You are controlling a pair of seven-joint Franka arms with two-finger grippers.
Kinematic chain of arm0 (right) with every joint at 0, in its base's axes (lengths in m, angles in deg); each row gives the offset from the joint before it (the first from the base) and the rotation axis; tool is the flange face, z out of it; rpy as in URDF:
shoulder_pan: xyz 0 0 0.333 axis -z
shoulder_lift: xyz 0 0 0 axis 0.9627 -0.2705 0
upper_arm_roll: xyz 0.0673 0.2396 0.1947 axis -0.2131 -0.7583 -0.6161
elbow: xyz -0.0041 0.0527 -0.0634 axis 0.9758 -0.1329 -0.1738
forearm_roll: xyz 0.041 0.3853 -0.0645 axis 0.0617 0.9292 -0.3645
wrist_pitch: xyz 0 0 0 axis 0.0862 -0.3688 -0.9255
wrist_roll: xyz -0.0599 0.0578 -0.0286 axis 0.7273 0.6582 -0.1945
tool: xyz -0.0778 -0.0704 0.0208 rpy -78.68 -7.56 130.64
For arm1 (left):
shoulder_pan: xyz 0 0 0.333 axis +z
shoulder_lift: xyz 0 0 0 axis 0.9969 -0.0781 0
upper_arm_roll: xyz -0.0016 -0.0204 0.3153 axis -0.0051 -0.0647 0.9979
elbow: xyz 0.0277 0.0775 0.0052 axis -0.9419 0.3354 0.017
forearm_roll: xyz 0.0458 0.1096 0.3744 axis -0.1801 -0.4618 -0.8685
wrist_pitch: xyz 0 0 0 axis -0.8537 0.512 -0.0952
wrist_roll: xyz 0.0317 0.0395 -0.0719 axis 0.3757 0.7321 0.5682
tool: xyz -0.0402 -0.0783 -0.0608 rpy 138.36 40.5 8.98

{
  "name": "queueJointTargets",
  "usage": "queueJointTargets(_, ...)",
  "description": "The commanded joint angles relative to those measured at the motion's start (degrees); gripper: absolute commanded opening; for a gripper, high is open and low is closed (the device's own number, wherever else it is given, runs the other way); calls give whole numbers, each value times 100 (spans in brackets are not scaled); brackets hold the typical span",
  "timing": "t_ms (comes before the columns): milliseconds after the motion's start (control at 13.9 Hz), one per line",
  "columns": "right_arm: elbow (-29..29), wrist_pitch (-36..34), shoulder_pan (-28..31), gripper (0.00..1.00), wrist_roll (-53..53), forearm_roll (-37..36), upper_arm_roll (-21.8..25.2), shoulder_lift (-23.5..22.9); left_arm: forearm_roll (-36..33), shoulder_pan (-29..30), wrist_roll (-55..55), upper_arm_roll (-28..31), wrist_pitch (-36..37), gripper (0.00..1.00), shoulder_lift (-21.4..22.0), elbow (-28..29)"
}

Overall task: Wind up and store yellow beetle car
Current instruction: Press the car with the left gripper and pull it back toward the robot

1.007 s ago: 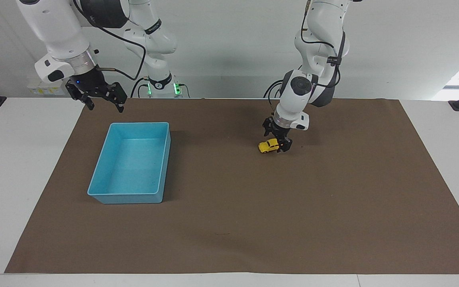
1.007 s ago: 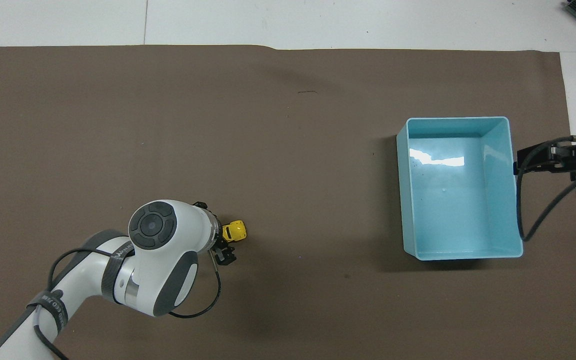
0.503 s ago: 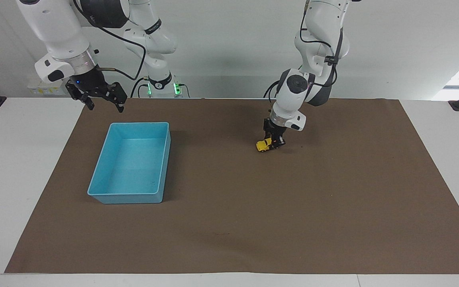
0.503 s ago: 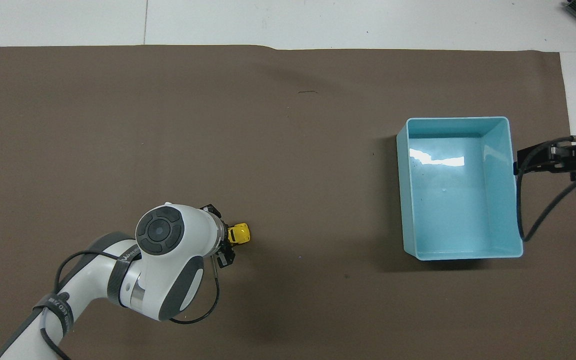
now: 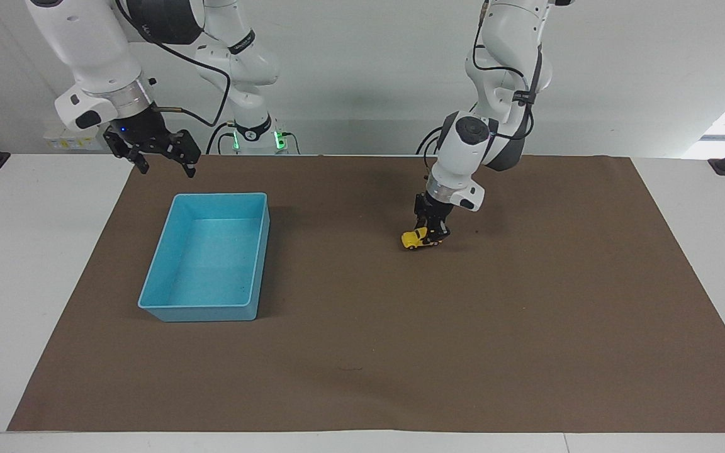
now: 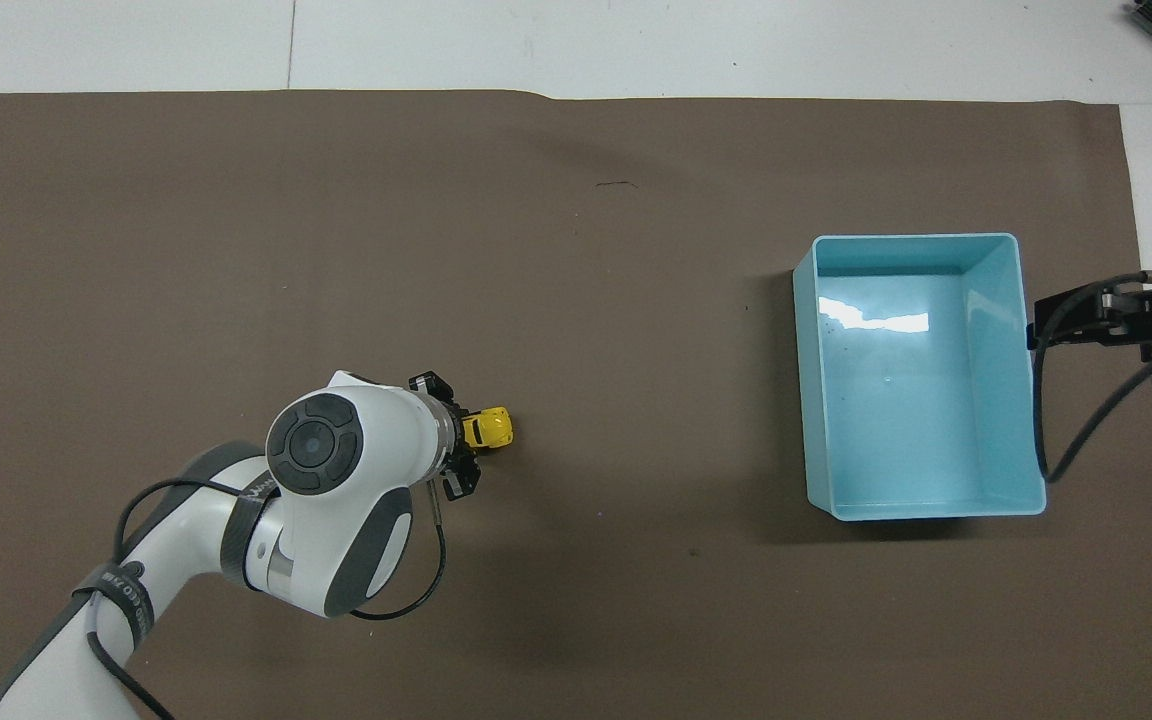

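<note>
1. Gripping the yellow beetle car (image 5: 414, 239) by its rear end, the left gripper (image 5: 433, 234) is keeping its fingers closed on the small, glossy, rounded toy, which is sitting low on the brown mat (image 5: 400, 352), toward the left arm's end of it and well apart from the blue bin (image 5: 255, 251).
2. The car is showing a smooth, bright yellow body with dark windows; its nose is pointing toward the bin's end of the worktop (image 5: 22, 283).
3. The blue bin is lying open on the mat toward the right arm's end; it is a rectangular tub of shiny light-blue plastic with rounded corners, and nothing is lying inside it.
4. The mat is looking matte and papery, dark brown, and it is covering most of the white worktop; a plain pale wall is standing at the robots' side.
5. The right gripper (image 5: 167, 165) is hanging in the air over the mat's edge, beside the bin's nearer end, with its fingers spread wide and holding nothing; this arm is waiting.
6. Black cables are looping along both white arms.
</note>
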Motion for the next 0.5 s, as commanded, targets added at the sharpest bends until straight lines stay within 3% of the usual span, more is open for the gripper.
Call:
queueJointTargets(0, 51, -8, 56, 100, 148, 147, -10, -23, 49, -62, -30, 58, -143, 0, -264, -129)
queueJointTargets(216, 51, -8, 65, 100, 148, 138, -10, -23, 40, -80, -4, 67, -495, 0, -853, -401)
queueJointTargets(432, 51, -8, 65, 100, 148, 147, -10, -23, 49, -1, -83, 67, -425, 0, -872, -402)
